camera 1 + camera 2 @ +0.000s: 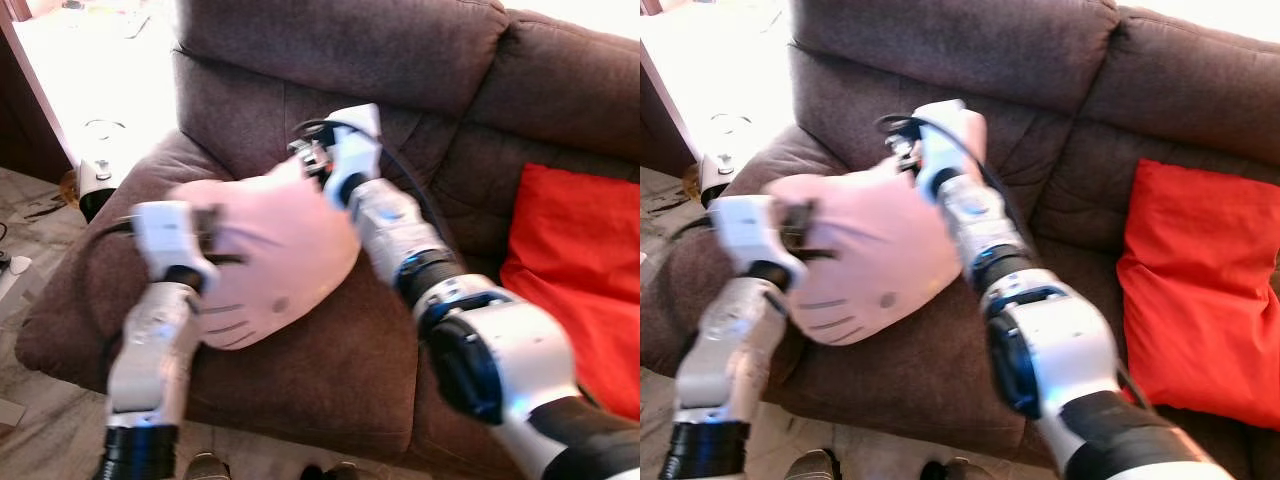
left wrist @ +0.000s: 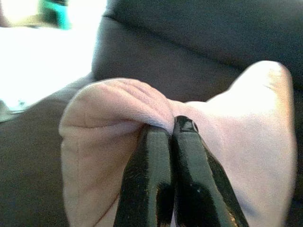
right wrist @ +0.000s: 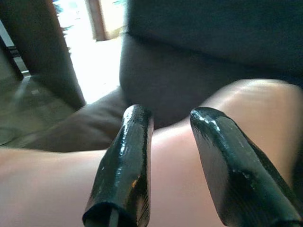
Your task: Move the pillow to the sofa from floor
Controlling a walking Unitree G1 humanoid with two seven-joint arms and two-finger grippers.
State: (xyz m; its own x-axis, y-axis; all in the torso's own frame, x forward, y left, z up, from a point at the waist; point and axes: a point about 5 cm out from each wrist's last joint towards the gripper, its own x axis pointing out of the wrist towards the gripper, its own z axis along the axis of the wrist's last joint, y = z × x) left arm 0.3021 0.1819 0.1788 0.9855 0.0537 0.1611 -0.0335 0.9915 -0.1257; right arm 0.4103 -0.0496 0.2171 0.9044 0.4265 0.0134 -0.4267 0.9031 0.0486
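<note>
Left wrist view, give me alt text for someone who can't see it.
The left gripper has its two black fingers shut on a bunched fold of a pale pink pillow. Behind the pillow is a dark brown sofa, with bright, washed-out light past its arm.

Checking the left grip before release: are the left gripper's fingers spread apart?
No, the left gripper has its fingers pressed together, pinching a fold of the pink pillow.

Both silver arms extend forward, the left end effector [image 2: 171, 142] with fingers pressed together pinching a fold of the pillow [image 1: 275, 260], the right end effector [image 3: 175, 156] with fingers parted, resting over its surface.
</note>
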